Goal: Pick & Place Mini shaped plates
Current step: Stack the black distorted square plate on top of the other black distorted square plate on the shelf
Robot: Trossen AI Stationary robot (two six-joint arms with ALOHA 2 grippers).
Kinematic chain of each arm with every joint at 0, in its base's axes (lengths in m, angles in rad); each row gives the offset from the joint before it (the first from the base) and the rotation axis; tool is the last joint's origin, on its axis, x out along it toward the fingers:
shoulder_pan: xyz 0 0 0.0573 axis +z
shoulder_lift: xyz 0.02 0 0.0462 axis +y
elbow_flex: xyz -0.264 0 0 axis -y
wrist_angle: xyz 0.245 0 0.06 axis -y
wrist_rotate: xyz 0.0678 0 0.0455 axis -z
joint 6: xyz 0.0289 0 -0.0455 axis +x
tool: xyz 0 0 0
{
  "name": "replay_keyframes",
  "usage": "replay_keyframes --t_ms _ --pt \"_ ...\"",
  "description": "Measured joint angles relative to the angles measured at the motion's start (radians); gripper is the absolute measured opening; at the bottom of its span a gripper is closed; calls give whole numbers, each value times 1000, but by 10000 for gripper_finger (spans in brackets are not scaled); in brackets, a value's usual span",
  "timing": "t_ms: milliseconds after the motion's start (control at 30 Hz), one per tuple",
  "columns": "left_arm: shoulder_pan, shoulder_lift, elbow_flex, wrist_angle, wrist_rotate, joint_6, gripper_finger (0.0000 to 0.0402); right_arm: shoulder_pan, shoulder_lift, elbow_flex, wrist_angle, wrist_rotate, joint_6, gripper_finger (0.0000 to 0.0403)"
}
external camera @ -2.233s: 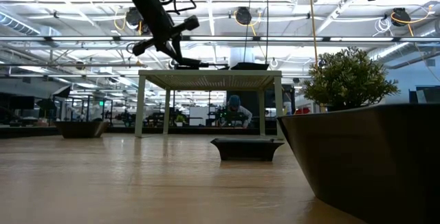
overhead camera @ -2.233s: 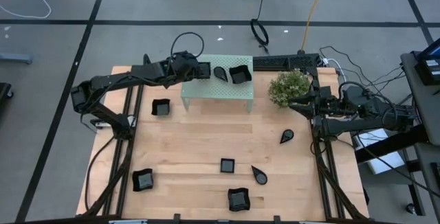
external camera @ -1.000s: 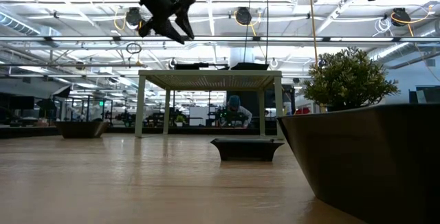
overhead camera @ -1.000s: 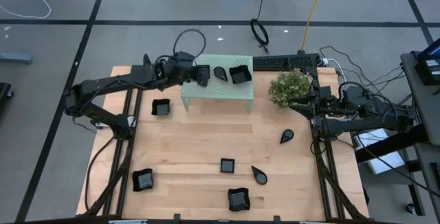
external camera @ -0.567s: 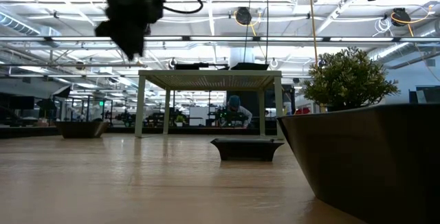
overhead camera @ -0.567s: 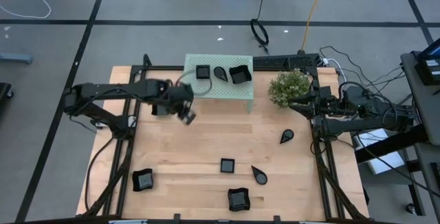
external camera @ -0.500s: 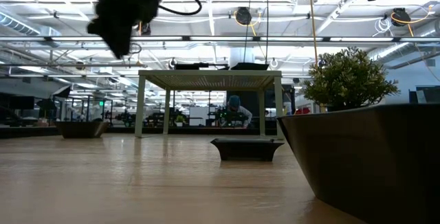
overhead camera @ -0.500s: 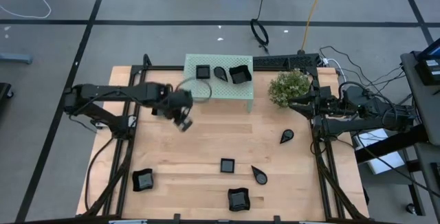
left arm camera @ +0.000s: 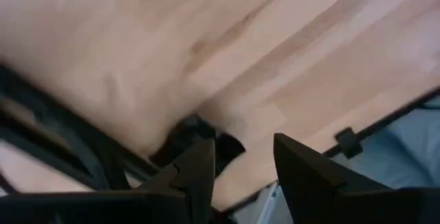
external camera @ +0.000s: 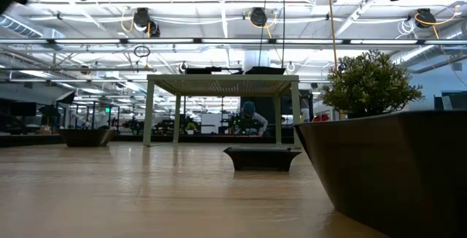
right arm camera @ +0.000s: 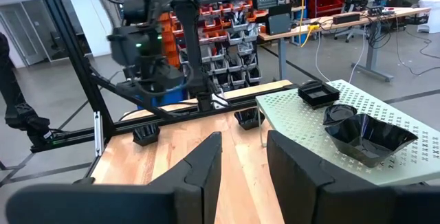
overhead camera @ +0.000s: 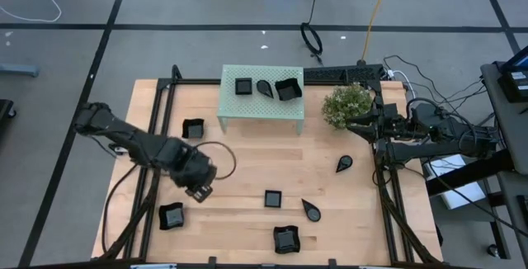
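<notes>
Three mini shaped plates, glossy black, lie on the mint-green stand (overhead camera: 261, 102): a small square (overhead camera: 243, 87), a teardrop (overhead camera: 264, 88) and a larger curved-rim square (overhead camera: 287, 89). Several more lie on the table, among them a square one (overhead camera: 172, 215) at the near left and another (overhead camera: 192, 128) left of the stand. My left gripper (overhead camera: 200, 191) points down above the bare wood, just beyond and right of the near-left plate (left arm camera: 199, 133), open and with nothing between its fingers. My right gripper (right arm camera: 242, 162) waits level at the right edge beside the plant (overhead camera: 347, 104), open and holding nothing.
More plates lie at the near middle: a small square (overhead camera: 272, 197), a teardrop (overhead camera: 311, 210), a curved-rim square (overhead camera: 285, 238), plus a teardrop (overhead camera: 344, 164) near the right. Black frame rails (overhead camera: 157, 137) run along both sides. Bare wood lies in the table's middle.
My left gripper has drawn away from the stand and swung toward the table's near left, sinking a little and still pointing down. The small square plate stays on the stand's left end.
</notes>
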Motion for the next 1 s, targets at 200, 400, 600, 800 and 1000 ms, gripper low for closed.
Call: replay_keyframes --t_ms 200,400,600,800,1000 --pt "-159 1 -14 -9 -126 -399 152 0 0 0 0 0 0 105" --pt "-332 1 -123 109 -116 -757 152 0 0 0 0 0 0 105" --pt "-455 1 -309 417 -120 -1000 152 0 0 0 0 0 0 105" --pt "-492 1 -464 553 -129 -1066 152 0 0 0 0 0 0 105" --pt "-482 1 -509 606 -177 -1053 152 0 0 0 0 0 0 105"
